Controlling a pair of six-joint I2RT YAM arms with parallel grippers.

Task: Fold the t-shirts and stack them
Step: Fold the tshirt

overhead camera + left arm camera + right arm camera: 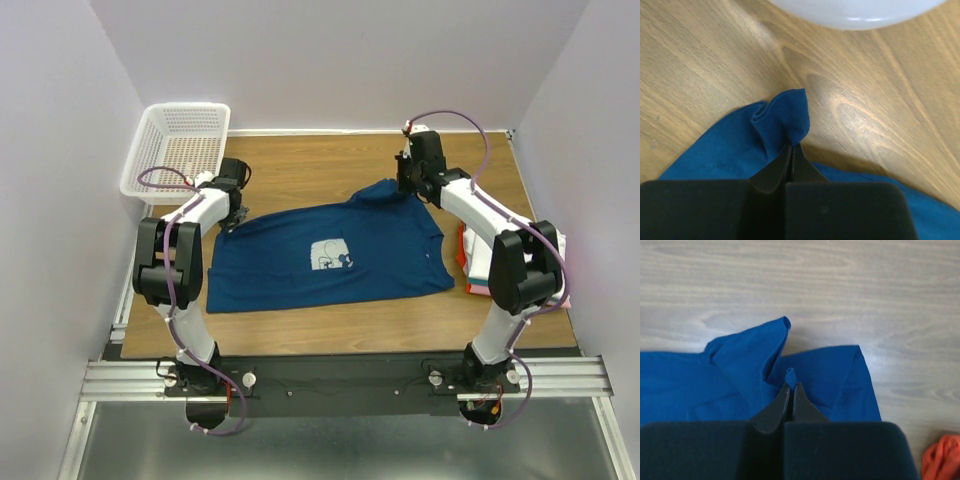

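Note:
A dark teal-blue t-shirt (330,255) with a white square print lies spread on the wooden table (330,165). My left gripper (232,222) is at the shirt's far left corner. In the left wrist view its jaws (791,146) are shut on a raised fold of the blue fabric (782,115). My right gripper (405,186) is at the shirt's far right edge. In the right wrist view it (791,385) is shut, and a small tuft of the blue cloth (730,370) pokes out between the tips. Folded t-shirts (468,265) in white, pink and orange-red are stacked at the right, partly hidden by the right arm.
A white plastic mesh basket (180,150) stands at the far left corner, close to my left arm; its rim (855,12) shows in the left wrist view. An orange-red cloth edge (942,457) shows low right in the right wrist view. White walls close in three sides.

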